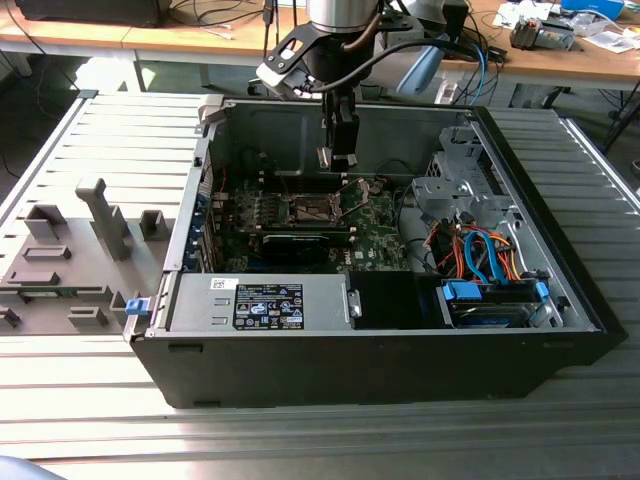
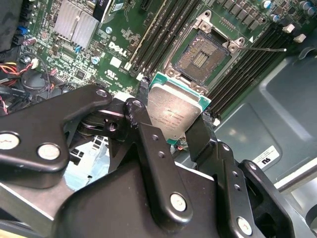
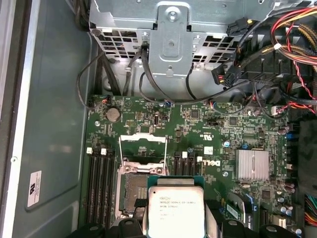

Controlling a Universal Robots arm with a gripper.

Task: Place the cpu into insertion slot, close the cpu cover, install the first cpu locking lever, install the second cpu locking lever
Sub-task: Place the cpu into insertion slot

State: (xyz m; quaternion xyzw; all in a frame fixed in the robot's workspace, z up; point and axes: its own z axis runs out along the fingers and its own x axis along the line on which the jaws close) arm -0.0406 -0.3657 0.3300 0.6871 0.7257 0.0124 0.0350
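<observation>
So the computer case [image 1: 350,365] is lying open on its side on a slatted table [image 1: 560,420], and the arm is reaching down into it from above. The gripper [image 2: 171,119] is pinching the cpu [image 2: 173,113] by two opposite edges, one black finger [image 2: 148,144] on each side, silver top facing the second wrist camera. The cpu is up in the air over the green board [image 1: 385,235], not seated in anything.

The socket [image 2: 202,55] sits bare just past it, brownish contacts in plain sight. In the first wrist view the cpu [image 3: 176,210] overlaps one corner of the socket [image 3: 134,191]. The cover [image 3: 142,141] is flipped up off the socket, standing at its hinge edge. A thin wire lever [image 2: 262,49] sticks out sideways over the memory slots [image 2: 247,64]. From the exterior view the gripper [image 1: 337,152] hangs above the socket [image 1: 312,210].
</observation>
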